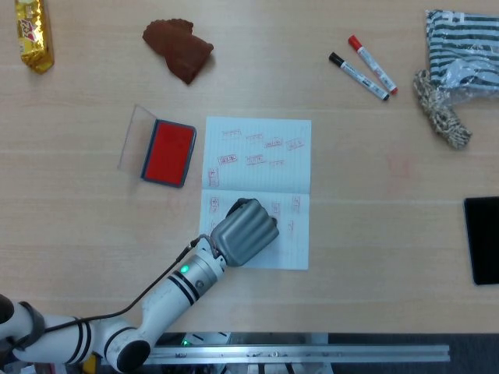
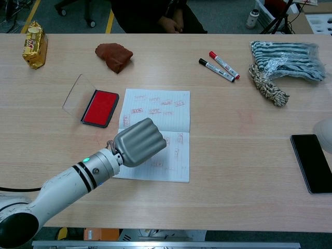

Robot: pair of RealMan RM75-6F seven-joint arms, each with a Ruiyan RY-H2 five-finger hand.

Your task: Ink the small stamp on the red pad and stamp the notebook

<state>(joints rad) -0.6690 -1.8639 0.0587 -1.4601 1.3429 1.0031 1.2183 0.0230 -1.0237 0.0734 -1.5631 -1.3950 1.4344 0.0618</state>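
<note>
The open notebook point(image 1: 257, 156) lies at the table's middle, with several small red stamp marks on both pages. Left of it sits the red ink pad point(image 1: 168, 150), its clear lid point(image 1: 134, 139) folded open to the left. My left hand point(image 1: 244, 231) is curled into a fist on the lower page, also seen in the chest view point(image 2: 139, 141). The small stamp is hidden inside those fingers. A pale rounded shape point(image 2: 326, 132) at the right edge of the chest view looks like part of my right hand; too little shows to read its fingers.
Behind the notebook lie a brown lump point(image 1: 179, 48) and two markers, one black point(image 1: 359, 75) and one red point(image 1: 373, 65). At the far left is a gold packet point(image 1: 33, 33). On the right are a striped bag point(image 1: 464, 47), a rope bundle point(image 1: 440, 117) and a black phone point(image 1: 483, 240).
</note>
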